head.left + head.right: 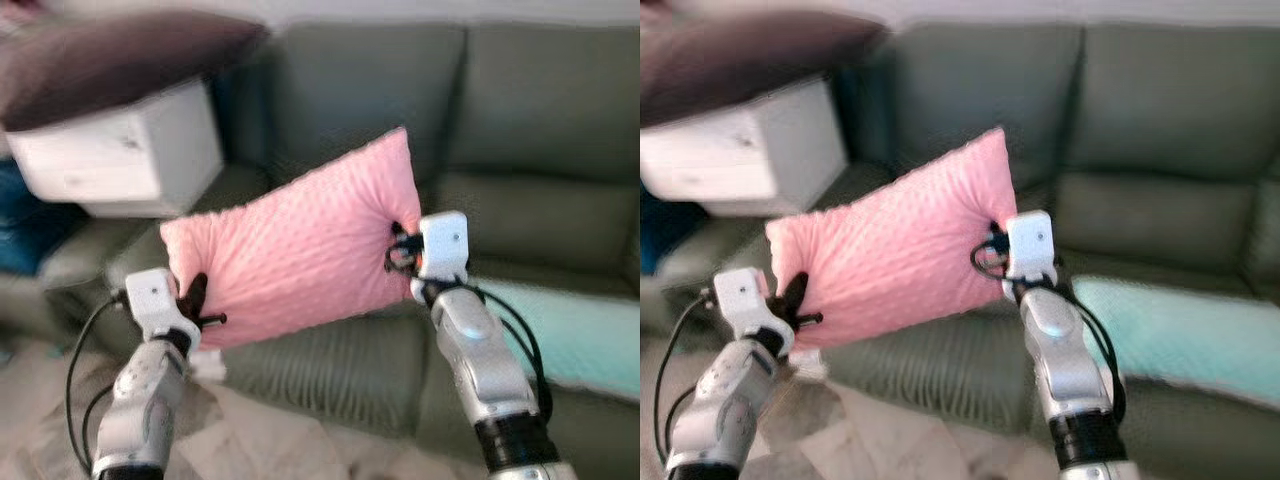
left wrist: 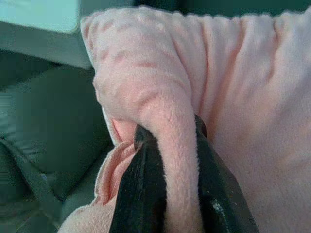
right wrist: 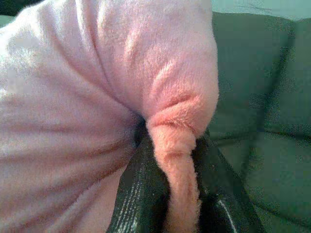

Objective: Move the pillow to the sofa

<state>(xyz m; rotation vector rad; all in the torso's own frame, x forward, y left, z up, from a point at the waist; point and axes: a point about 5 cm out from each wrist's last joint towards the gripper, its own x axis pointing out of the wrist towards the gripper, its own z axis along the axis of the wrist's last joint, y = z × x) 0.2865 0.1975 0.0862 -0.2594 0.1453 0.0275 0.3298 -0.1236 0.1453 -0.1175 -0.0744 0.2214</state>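
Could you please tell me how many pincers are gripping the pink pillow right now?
2. The left pincer pinches the pink pillow at its lower left end; the right pincer pinches its right edge, above the sofa.

Support: we see a grey-green upholstered sofa (image 1: 540, 130) beyond both grippers.
On its seat: a pale mint-green flat cushion (image 1: 575, 335) lies just beyond our right gripper's (image 1: 400, 245) arm.
Floor: pale tiled floor (image 1: 910, 440) below the arms.

pillow (image 1: 300, 245): pink, dimpled plush | tilted, held aloft by both ends | before grey-green sofa (image 1: 520, 150)
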